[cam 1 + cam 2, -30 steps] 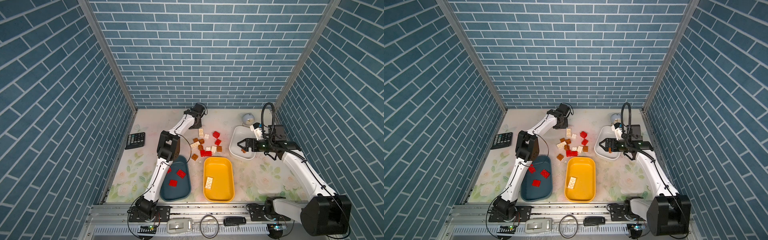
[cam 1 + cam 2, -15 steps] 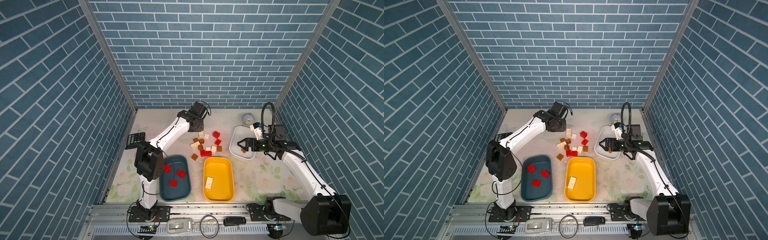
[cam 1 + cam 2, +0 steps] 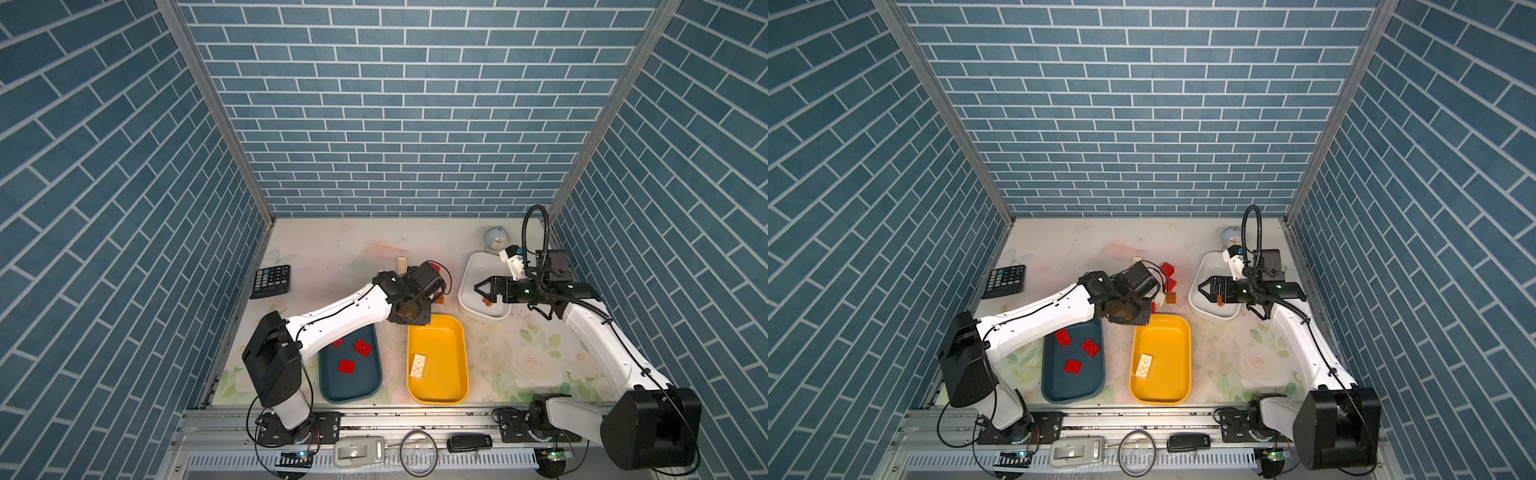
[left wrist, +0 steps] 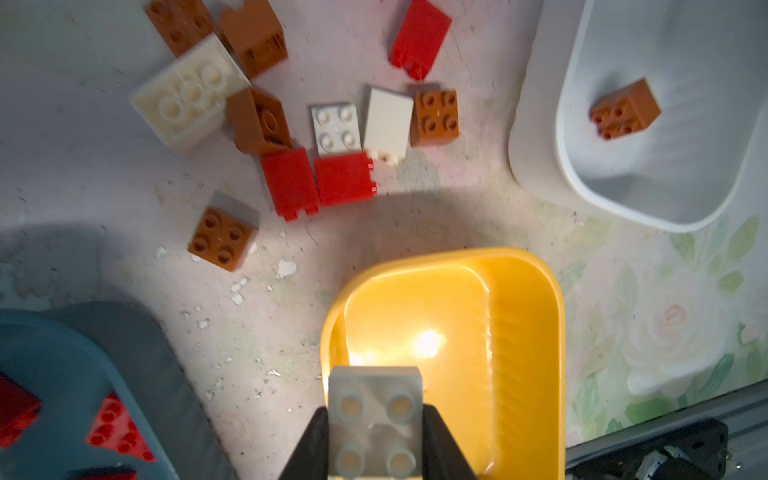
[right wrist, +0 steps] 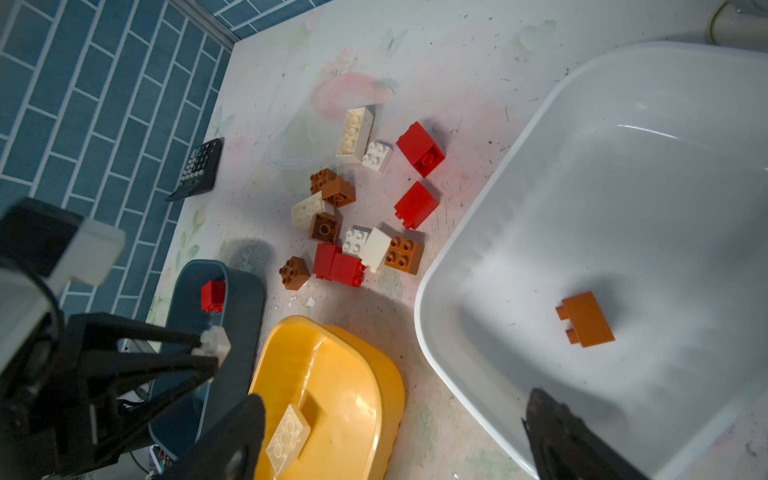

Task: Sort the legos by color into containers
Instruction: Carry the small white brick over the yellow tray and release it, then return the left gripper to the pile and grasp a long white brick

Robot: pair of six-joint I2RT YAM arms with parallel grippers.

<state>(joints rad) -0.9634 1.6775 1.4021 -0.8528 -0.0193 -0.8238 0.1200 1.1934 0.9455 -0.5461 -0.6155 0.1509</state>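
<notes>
My left gripper is shut on a white square lego, held above the far end of the yellow container. In both top views its wrist hides the jaws. A cream flat lego lies in the yellow container. Three red legos lie in the teal container. My right gripper hangs open over the white container, which holds a brown lego. Several loose red, white and brown legos lie on the table behind the yellow container.
A black calculator lies at the left wall. A small round grey object stands behind the white container. Blue brick walls close in three sides, and a metal rail runs along the front edge.
My left arm has swung from the back of the table forward, carrying the white lego to the yellow container's far end. The right arm has not moved.
</notes>
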